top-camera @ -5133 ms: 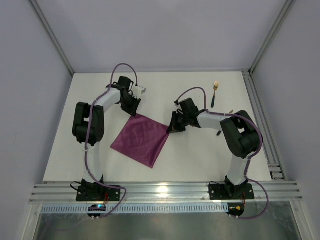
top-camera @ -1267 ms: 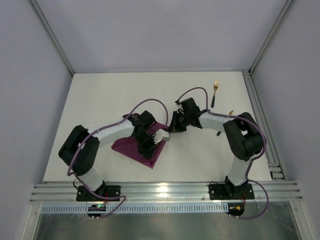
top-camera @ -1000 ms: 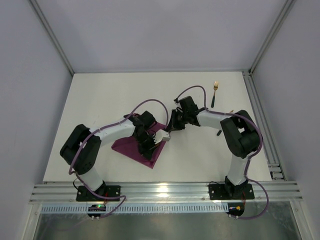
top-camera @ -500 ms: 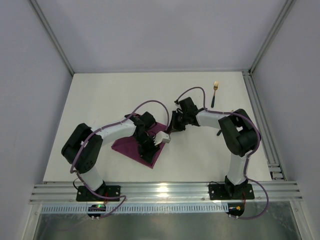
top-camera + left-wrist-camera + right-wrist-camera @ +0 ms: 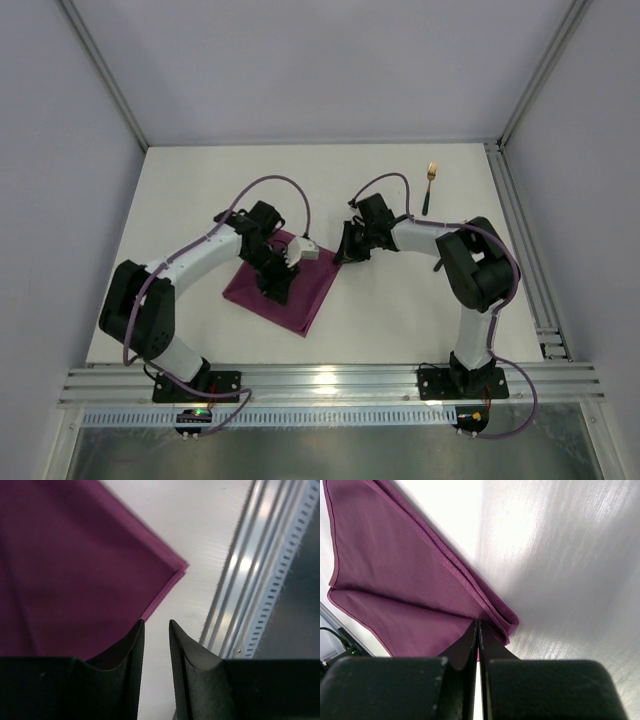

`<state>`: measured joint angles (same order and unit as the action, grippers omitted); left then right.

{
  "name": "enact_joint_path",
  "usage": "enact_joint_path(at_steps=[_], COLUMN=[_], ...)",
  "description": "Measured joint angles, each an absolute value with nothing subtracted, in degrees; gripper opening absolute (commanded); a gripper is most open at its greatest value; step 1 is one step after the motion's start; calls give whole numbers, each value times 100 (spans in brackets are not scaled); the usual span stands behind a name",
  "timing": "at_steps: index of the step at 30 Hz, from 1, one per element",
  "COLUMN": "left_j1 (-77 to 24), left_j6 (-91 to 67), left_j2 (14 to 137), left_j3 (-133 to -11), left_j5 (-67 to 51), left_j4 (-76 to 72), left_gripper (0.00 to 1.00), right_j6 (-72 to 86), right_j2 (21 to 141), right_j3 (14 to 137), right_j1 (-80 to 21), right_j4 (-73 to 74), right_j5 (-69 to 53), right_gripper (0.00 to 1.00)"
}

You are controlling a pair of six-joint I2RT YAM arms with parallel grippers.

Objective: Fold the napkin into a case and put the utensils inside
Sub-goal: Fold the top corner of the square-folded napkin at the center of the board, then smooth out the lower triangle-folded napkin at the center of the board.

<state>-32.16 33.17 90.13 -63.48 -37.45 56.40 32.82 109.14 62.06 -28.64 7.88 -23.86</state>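
The magenta napkin (image 5: 300, 290) lies on the table folded over on itself, its doubled corner (image 5: 176, 573) pointing at the near rail. My left gripper (image 5: 275, 287) hovers over the napkin's middle, its jaws a little open with only bare table showing between them (image 5: 156, 626). My right gripper (image 5: 343, 253) is shut on the napkin's right corner, where the cloth (image 5: 395, 580) curls in a small roll beside the fingertips (image 5: 478, 626). A gold fork (image 5: 431, 173) with a dark handle lies far right, apart from both grippers.
Aluminium rails (image 5: 330, 382) run along the near edge, also seen in the left wrist view as rails (image 5: 250, 580). Another rail (image 5: 520, 230) borders the right side. Grey walls enclose the white table (image 5: 180, 190).
My left gripper was a little open at the napkin's far corner; it has lifted and moved toward the near rail, still a little open. The right gripper stays clamped on its corner.
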Motion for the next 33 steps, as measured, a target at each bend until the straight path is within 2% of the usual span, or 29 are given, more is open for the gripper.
enact_joint_path(at_steps=[6,9,18,33], left_j1=[-1212,-777,-764,-766], left_j6=[2928,2825,2692,2694], left_j2=[8663,8335,8381,8466], left_j3=[-5920,-5621,-4980,-4757], left_j5=[-2939,-2429,-1782,-1551], left_j4=[5264,4987,4228,4077], left_gripper=[24,24,19,19], right_j6=[3232,3199,3164,2941], right_j2=[10914,10914,10912,10792], right_j3=[6215,6215,6215,6259], right_j1=[-2864,-2864,-2864,-2864], right_j4=[810,821,825,1142], right_j5=[-2370,-2373,-2373,-2239], right_gripper=[4,4,4,4])
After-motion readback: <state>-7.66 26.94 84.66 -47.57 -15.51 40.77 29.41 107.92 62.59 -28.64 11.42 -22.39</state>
